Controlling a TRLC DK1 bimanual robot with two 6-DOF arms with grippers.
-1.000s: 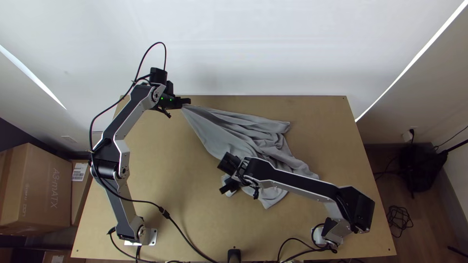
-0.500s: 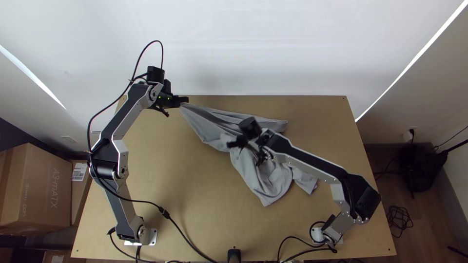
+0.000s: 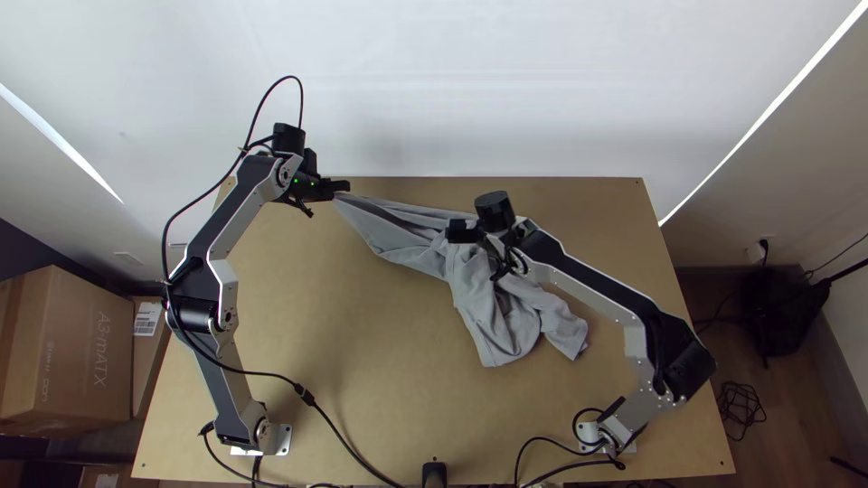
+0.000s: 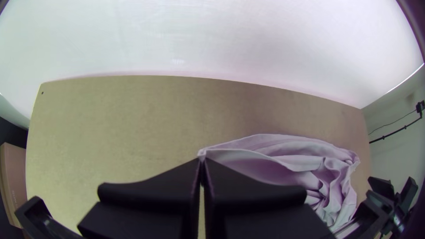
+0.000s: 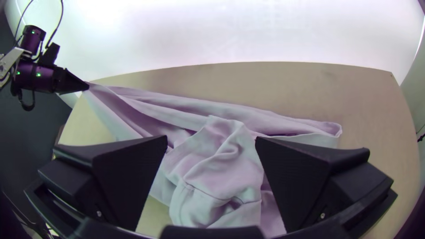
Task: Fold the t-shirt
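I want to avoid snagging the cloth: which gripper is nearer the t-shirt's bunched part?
Right. The right gripper is open over the bunched part; the left gripper pinches the t-shirt's stretched-out end, near the table's far edge.

A light grey fabric t-shirt (image 3: 493, 316) is bunched and creased across the middle of the light wooden worktop (image 3: 316, 380). One end is drawn to a narrow point near the far edge, toward the far left corner; rumpled folds are gathered nearer the right.
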